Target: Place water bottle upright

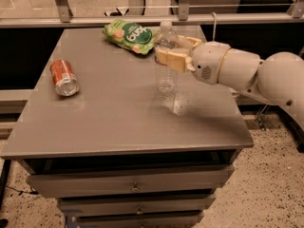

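The water bottle (pixel 167 77) is a clear ribbed plastic bottle with a white cap. It stands upright, with its base at or just above the grey table (pixel 109 122) right of centre. My gripper (pixel 172 51), with tan fingers (pixel 172 60), comes in from the right and is opening around the bottle's shoulder. The white arm (pixel 247 75) stretches off to the right edge.
A red soda can (pixel 63 77) lies on its side at the table's left. A green snack bag (pixel 130 35) lies at the back centre, just behind the bottle. Drawers (pixel 133 186) sit below the tabletop. A rail (pixel 142 19) runs behind the table.
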Robot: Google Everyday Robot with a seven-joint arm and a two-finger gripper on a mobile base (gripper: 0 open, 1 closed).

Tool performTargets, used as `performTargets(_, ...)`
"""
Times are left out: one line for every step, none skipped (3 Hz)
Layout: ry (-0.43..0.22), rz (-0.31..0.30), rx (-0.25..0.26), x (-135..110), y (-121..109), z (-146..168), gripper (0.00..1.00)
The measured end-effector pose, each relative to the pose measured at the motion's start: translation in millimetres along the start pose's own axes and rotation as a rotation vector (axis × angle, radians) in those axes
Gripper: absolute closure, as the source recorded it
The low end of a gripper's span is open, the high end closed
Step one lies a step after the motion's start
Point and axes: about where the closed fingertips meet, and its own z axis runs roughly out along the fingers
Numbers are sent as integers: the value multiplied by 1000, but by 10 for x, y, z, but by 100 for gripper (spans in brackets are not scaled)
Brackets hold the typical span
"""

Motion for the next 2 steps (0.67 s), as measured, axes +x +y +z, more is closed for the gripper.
performTargets(-4,7,-3,-21,7,-15,36)
performTargets(-7,12,-7,-36,15,-26,12)
